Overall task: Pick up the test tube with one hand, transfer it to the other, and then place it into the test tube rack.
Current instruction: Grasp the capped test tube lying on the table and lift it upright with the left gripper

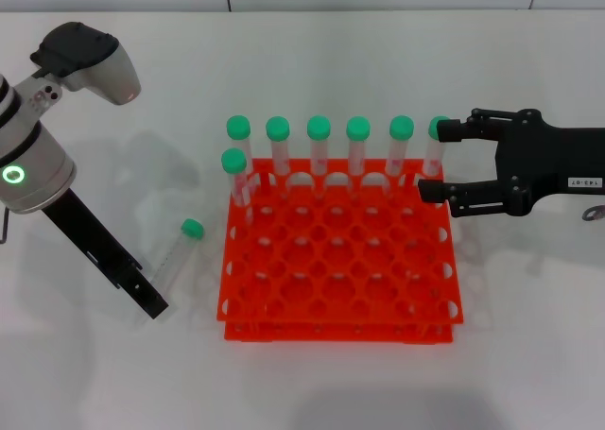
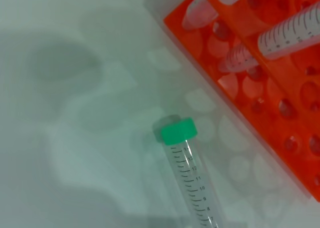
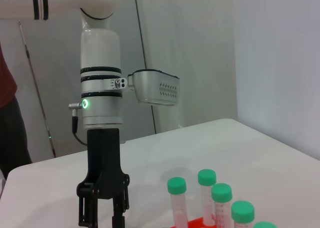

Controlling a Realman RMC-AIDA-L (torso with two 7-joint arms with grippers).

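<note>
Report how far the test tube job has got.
Nothing is done yet. The test tube lies on the table left of the test tube rack, ungripped. The left pincer is down at its lower end, apparently going for the pickup. The right pincer waits open at the rack's far right corner. Pickup, handover and racking remain.

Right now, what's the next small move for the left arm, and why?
Probably lower the left end effector onto the test tube and close on it. The tube lies flat on the table beside the test tube rack, ungrasped, with the end effector at its lower end. The right end effector waits open over the rack's far right corner.
</note>
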